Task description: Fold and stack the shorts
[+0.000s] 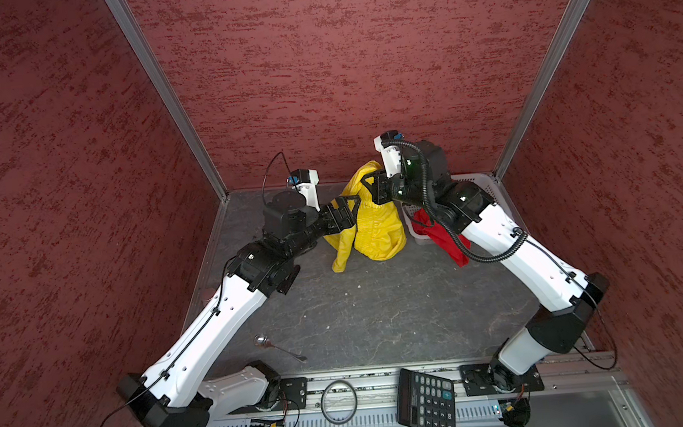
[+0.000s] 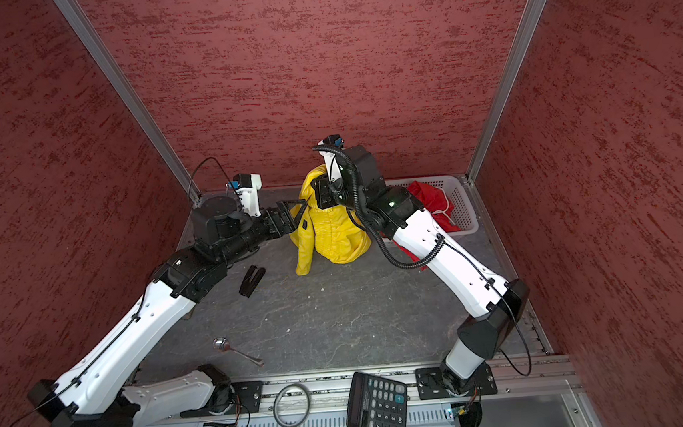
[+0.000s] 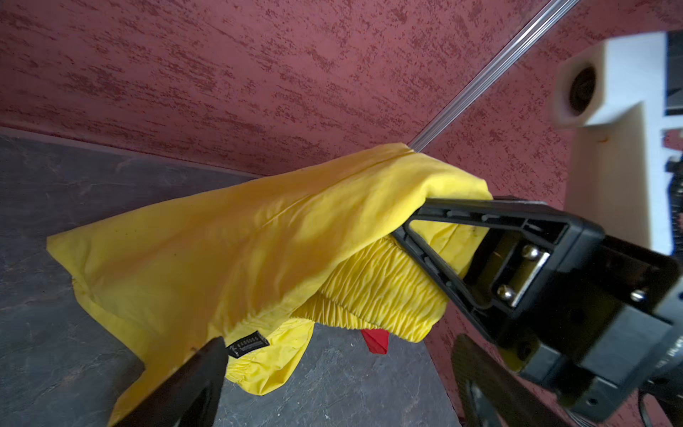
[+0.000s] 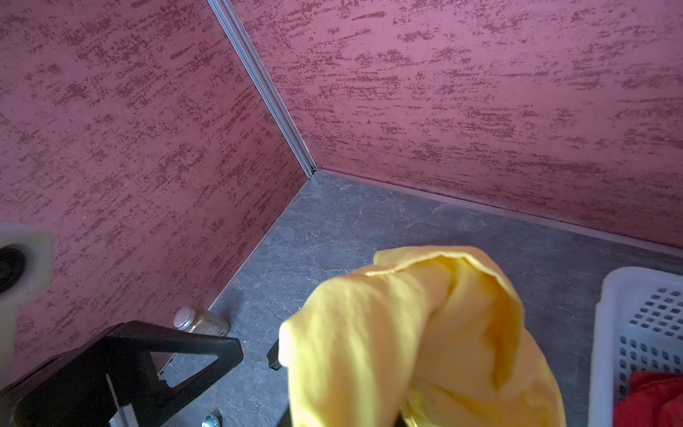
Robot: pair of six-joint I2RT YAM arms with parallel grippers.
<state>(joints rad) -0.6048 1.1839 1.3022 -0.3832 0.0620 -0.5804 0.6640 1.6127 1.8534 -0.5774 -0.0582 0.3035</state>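
Top views are taken left to right. The left end effector is seen with its fingers spread wide beside the hanging edge of the yellow shorts, apparently so that a second corner can be taken. The yellow shorts are held up near the waistband, their lower edge trailing on the desk, probably so the fabric can be opened out for folding. They are pinched at the top by the right end effector. Further right, the red shorts are draped over the basket rim, not yet folded.
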